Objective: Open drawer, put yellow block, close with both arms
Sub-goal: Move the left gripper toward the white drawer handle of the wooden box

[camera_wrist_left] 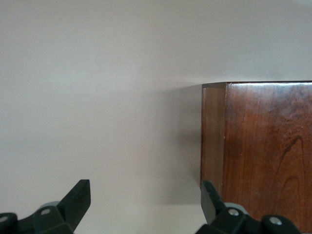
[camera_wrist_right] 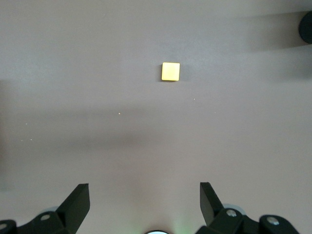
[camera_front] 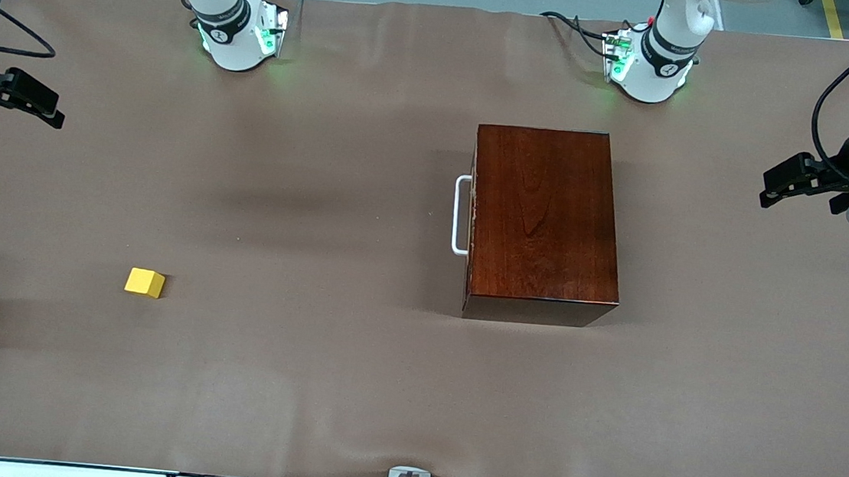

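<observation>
Yellow block [camera_front: 145,282] sits on the brown table [camera_front: 319,383] toward the right arm's end, nearer the front camera than the wooden box [camera_front: 541,218] and well apart from it; in the right wrist view it [camera_wrist_right: 170,71] lies clear of the jaws, nothing between them. Drawer is shut in the box, white handle [camera_front: 461,215] facing the right arm's end. Right gripper [camera_front: 51,114] hangs over its table end, jaws apart and empty; left gripper [camera_front: 770,193] hangs over the other end, jaws apart, box corner [camera_wrist_left: 214,136] near one fingertip [camera_wrist_left: 208,195].
</observation>
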Controlling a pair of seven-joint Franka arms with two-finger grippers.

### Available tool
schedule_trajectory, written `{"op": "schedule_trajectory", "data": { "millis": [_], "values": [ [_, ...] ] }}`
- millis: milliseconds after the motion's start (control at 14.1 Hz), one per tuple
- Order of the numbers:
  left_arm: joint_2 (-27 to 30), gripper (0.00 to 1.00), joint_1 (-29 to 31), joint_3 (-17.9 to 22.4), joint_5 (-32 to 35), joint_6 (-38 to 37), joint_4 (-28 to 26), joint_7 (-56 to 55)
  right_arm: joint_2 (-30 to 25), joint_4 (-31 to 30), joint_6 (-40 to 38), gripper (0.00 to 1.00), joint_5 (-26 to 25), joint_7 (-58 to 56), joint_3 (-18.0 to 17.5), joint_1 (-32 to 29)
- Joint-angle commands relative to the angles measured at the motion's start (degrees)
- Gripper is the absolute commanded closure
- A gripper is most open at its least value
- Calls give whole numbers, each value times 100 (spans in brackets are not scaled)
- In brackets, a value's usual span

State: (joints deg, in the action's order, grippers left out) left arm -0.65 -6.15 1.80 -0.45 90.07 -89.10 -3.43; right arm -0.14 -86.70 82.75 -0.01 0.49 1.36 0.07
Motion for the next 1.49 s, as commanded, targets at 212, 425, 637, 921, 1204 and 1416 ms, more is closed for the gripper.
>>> {"op": "schedule_trajectory", "data": {
  "millis": [212, 425, 637, 921, 1204, 1416],
  "values": [
    [-14, 0, -9, -4, -34, 37, 51, 0, -39, 4, -22, 0, 71, 4, 13, 20],
    [-5, 0, -18, -13, -43, 55, 77, 0, -39, 4, -22, 0, 71, 4, 13, 2],
    [-58, 0, -9, -13, -43, 55, 95, 0, -30, -5, -13, 0, 71, -31, 31, -24],
    [-198, 0, -61, -21, -95, 55, 235, 0, 119, -14, 101, 0, 71, -215, 40, -173],
    [-400, 0, -579, -241, -34, 46, 541, -673, 234, -162, 373, 0, 71, -497, 40, -375],
    [-786, 0, -1333, -329, -60, 37, 832, -1448, 251, -443, 768, 0, 71, -506, 48, -454]
  ]
}}
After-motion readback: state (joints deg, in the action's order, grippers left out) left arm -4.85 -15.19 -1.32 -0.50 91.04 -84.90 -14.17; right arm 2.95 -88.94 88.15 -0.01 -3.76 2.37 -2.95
